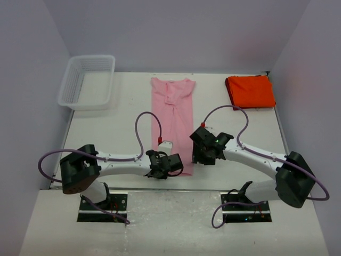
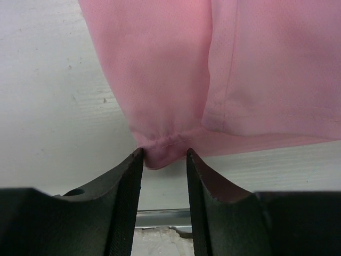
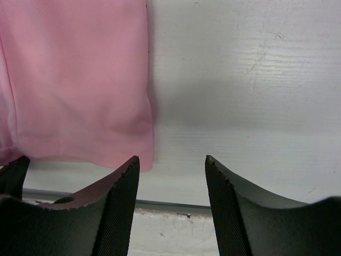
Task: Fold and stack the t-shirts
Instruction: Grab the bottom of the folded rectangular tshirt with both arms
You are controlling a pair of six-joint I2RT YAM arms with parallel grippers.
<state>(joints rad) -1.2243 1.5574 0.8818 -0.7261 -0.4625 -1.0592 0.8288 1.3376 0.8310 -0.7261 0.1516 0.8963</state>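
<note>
The left gripper (image 2: 162,154) stood part open around the pink shirt's (image 1: 173,114) bunched hem corner. The right gripper (image 3: 171,160) stood open and empty beside the other corner. The cloth looked light and limp, best held by both corners.

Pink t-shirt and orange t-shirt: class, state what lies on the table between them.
Only bare white table separates the pink t-shirt from the folded orange t-shirt, as the top view shows; the right arm's purple cable arcs just below that gap.

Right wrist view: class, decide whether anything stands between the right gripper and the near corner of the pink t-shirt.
Nothing visible does. The right gripper is open over the table, and the near corner of the pink t-shirt lies right beside one fingertip, with only tabletop between them.
</note>
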